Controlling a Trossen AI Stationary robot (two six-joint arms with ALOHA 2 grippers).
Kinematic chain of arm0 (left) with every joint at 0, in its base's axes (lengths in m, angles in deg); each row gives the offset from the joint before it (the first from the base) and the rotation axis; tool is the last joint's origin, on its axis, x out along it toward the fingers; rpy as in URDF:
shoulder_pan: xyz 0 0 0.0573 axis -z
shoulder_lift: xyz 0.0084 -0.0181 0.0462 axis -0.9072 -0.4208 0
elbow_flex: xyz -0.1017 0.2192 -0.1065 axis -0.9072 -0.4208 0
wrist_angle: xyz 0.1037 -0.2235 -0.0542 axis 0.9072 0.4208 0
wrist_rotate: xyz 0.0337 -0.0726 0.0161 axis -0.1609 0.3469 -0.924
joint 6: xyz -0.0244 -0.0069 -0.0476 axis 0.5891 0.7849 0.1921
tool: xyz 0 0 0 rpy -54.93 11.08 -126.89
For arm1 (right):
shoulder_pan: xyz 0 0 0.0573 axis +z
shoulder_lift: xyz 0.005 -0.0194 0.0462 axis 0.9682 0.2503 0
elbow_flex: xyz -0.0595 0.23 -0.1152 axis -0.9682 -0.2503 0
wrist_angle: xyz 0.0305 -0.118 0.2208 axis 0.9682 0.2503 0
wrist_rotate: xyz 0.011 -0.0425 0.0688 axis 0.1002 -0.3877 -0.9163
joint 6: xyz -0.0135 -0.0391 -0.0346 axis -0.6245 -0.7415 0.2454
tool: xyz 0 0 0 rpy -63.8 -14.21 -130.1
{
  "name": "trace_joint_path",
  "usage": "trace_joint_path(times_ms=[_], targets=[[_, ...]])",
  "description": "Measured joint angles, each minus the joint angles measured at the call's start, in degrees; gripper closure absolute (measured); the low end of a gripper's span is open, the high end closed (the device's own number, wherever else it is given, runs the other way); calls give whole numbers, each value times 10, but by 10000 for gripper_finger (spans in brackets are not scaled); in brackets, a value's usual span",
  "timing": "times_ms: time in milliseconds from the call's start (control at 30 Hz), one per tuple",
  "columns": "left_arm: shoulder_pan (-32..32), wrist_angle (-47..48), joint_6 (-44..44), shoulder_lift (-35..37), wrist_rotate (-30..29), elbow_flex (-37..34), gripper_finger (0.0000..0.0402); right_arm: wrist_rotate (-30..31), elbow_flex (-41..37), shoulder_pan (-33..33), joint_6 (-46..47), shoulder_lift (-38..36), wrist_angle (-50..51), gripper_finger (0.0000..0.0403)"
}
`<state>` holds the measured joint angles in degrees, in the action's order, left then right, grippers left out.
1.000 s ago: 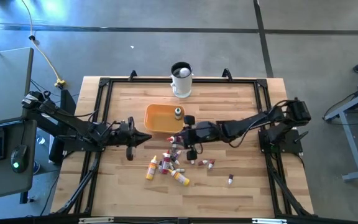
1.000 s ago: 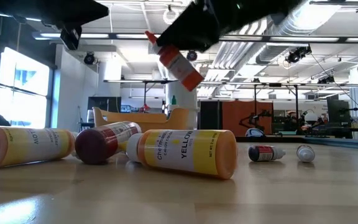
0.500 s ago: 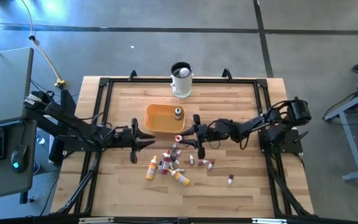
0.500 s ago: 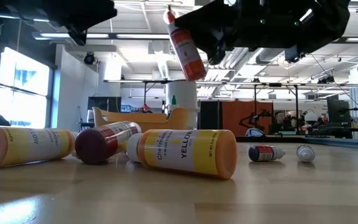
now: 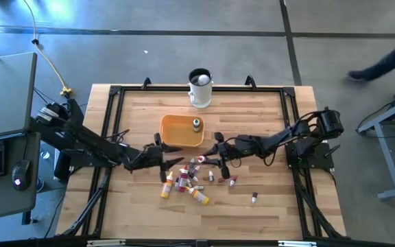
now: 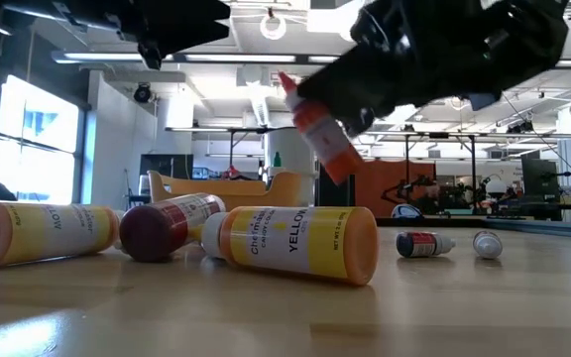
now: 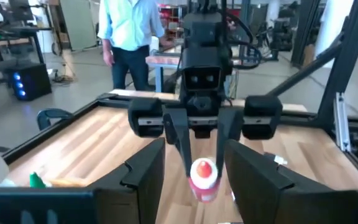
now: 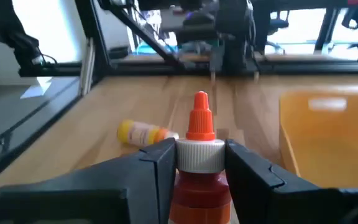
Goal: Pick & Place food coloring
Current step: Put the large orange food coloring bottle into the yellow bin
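One bottle lies in the orange bowl; the right pincer holds a red food coloring bottle, the left pincer gapes empty, many remain.

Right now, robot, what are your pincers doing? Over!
Right pincer shut on red bottle, held above the table beside the orange bowl. Left pincer open, empty, facing it. Loose bottles lie below.

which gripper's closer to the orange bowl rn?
Roughly even in the high view; left slightly nearer. The left gripper, open, sits just off the near left corner of the orange bowl. The right gripper, holding a red bottle, is off its near right corner.
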<state>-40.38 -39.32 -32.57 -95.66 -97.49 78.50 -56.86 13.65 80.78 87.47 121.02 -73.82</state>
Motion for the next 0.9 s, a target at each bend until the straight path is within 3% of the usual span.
trace_joint_path(times_ms=[167,367,733,900], targets=[[0,20,1,0,0,8,236,29,-82,0,2,0,-124,291],[0,25,1,0,0,8,236,107,-192,-3,-5,0,-306,286],[0,25,6,0,-2,8,236,138,-217,-9,11,49,-278,286],[0,25,6,0,-2,8,236,155,-217,-9,-10,91,-324,288]])
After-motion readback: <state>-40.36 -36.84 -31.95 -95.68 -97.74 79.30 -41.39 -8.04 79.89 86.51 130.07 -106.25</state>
